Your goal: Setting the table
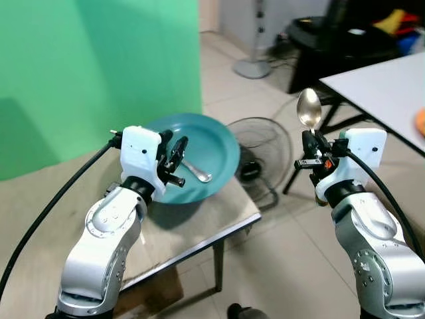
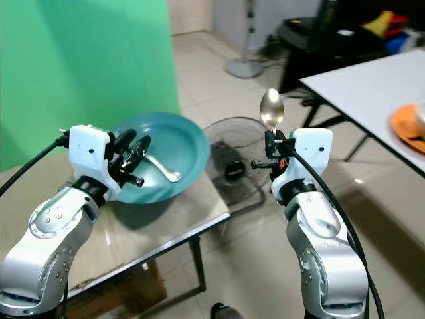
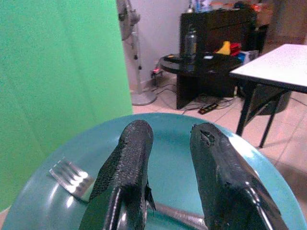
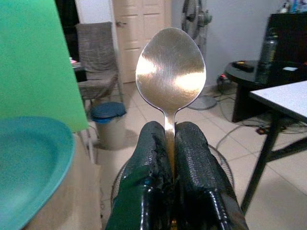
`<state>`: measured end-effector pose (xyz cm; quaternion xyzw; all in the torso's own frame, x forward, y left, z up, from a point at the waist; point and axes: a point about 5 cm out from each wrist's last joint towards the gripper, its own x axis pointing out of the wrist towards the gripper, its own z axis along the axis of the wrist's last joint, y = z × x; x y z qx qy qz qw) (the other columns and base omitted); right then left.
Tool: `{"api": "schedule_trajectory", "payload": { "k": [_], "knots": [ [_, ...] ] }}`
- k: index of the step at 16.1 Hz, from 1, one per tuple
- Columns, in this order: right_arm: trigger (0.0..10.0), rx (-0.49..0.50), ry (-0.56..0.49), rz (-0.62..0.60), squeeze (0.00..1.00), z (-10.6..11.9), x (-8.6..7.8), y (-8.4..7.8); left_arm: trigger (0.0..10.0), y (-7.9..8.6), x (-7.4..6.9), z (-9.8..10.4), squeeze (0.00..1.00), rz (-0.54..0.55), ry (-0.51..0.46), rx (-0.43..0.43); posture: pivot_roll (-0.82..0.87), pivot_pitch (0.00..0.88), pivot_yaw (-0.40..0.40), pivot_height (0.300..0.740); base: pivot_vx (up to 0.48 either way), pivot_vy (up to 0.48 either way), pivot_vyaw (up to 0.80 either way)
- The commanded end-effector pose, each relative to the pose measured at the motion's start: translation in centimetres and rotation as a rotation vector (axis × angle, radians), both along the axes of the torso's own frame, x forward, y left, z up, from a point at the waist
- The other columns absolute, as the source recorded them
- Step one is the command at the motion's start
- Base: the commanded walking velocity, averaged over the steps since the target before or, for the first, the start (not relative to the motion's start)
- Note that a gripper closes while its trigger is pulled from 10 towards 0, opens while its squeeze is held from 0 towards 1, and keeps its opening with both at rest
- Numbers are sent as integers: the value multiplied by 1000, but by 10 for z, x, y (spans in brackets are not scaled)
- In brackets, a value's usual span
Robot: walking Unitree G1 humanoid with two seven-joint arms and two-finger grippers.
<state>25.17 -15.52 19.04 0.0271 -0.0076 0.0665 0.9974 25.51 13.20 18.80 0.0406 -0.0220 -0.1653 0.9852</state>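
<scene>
A teal plate [image 1: 216, 139] rests on a small tan table [image 1: 219, 212] with a metal fork [image 1: 197, 173] lying in it. My left gripper [image 1: 176, 163] hovers over the plate's near rim, open, its fingers [image 3: 129, 163] well above the fork; the tines [image 3: 69, 176] show beside them. My right gripper [image 1: 313, 143] is held up over the floor to the right of the table, shut on the handle of a silver spoon [image 1: 309, 108]. The spoon [image 4: 170, 72] stands upright, bowl on top.
A green screen [image 1: 99, 66] stands behind the table. A floor fan [image 1: 262, 143] lies just beyond the table's right edge. To the right is a white table [image 1: 392, 86] with an orange dish [image 2: 408, 123]. A dark cabinet [image 1: 345, 40] stands at the back.
</scene>
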Motion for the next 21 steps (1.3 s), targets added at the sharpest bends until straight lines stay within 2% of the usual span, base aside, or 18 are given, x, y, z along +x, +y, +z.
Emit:
{"api": "schedule_trajectory", "payload": {
  "k": [1,6,9,12,16,18,21],
  "knots": [
    [10000,3,-6,13,0,4,1,3,10000,3,-2,1,0,9,-2,10,85,0,19,740,0,0,-800],
    [10000,14,-8,28,0,4,6,7,10000,5,1,5,0,8,-18,24,97,0,11,740,0,0,-800],
    [10000,17,1,32,0,3,5,6,10000,5,0,5,0,17,-18,3,96,0,11,740,0,0,-800],
    [10000,15,6,24,0,3,2,4,10000,1,-2,3,0,2,-8,-2,77,0,22,740,0,0,0],
    [10000,4,9,0,0,3,1,0,10000,2,4,1,0,21,-14,13,58,0,37,740,0,0,-800],
    [10000,-25,17,-33,0,2,0,-3,10000,3,9,0,0,23,-11,24,39,0,46,740,0,0,0],
    [10000,-54,33,-67,0,-1,-4,-8,10000,0,7,0,0,5,-19,26,29,0,52,740,0,0,-533]
  ]
}}
